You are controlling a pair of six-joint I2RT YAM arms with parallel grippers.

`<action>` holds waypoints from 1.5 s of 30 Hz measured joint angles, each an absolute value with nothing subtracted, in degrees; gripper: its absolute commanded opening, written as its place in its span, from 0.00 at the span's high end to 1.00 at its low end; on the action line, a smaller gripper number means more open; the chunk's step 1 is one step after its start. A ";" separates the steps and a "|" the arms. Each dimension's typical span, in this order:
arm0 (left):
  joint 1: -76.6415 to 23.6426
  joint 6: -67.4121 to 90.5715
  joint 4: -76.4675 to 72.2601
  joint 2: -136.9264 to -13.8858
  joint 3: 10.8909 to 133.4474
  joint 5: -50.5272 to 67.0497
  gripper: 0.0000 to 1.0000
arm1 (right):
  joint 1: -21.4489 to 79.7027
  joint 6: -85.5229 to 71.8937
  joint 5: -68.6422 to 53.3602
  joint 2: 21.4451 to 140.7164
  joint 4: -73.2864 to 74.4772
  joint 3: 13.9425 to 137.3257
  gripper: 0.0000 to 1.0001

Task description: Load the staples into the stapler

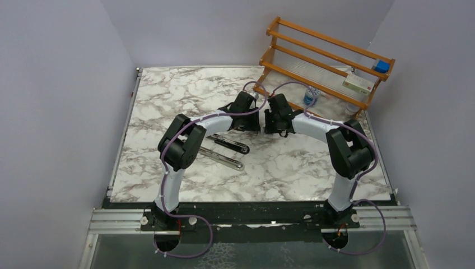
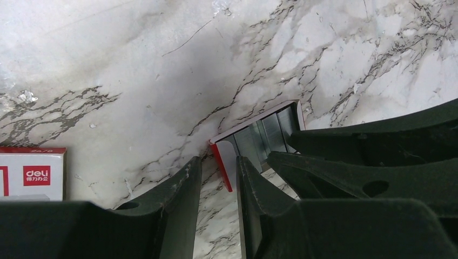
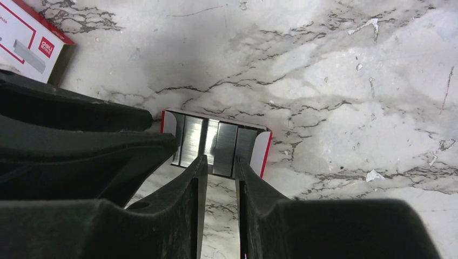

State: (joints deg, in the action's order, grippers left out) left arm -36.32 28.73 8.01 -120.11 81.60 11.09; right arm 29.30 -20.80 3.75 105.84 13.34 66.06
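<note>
The stapler (image 1: 226,150) lies opened flat on the marble, left of centre, in the top view only. The staples' inner tray (image 3: 216,141), red and white, holds silver strips side by side. My right gripper (image 3: 220,162) is open, its fingertips standing narrowly either side of one strip (image 3: 224,144). My left gripper (image 2: 219,162) is open too. The tray's (image 2: 264,135) end flap (image 2: 227,162) stands between its tips, close to the right finger. The two grippers meet at mid table in the top view. The staples' white outer sleeve (image 2: 32,174) lies apart on the marble (image 3: 33,46).
A wooden rack (image 1: 325,56) stands at the back right with a blue item (image 1: 382,66), a white-green box (image 1: 358,84) and a small bottle (image 1: 309,96) below. Grey walls close in three sides. The left fingers (image 3: 108,145) crowd the tray's left end.
</note>
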 measured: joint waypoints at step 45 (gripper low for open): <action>-36.45 29.32 8.08 -120.11 81.58 11.09 0.68 | 29.69 -18.41 8.49 108.01 14.44 68.69 0.76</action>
State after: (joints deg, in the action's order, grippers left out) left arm -36.45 29.32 8.08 -120.11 81.58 11.09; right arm 29.69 -18.41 8.49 108.01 14.44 68.69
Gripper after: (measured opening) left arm 0.322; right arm 0.242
